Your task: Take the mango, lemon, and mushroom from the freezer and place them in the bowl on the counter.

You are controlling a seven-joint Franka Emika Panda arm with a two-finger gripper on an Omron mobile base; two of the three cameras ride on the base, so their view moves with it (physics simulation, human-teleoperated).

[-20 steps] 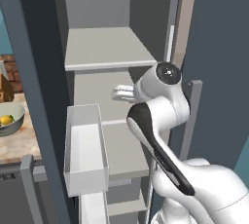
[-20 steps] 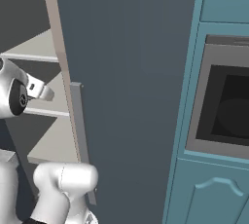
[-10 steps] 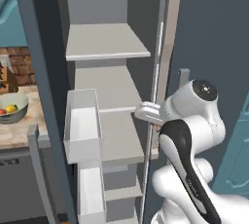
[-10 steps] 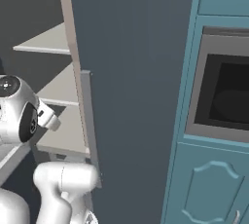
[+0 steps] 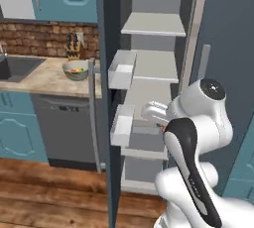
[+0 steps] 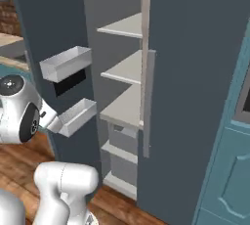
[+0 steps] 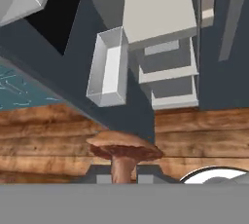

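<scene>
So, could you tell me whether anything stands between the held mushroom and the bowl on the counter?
Yes: the open freezer door stands edge-on between the end effector, shut on the mushroom, and the bowl on the counter.

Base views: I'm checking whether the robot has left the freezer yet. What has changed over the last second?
The base has backed off and turned: both base views shifted, so the freezer sits farther off and the counter with the bowl is in fuller view. The arm pulled out of the shelves. The gripper stays shut on the mushroom. The freezer door is open as before.
</scene>
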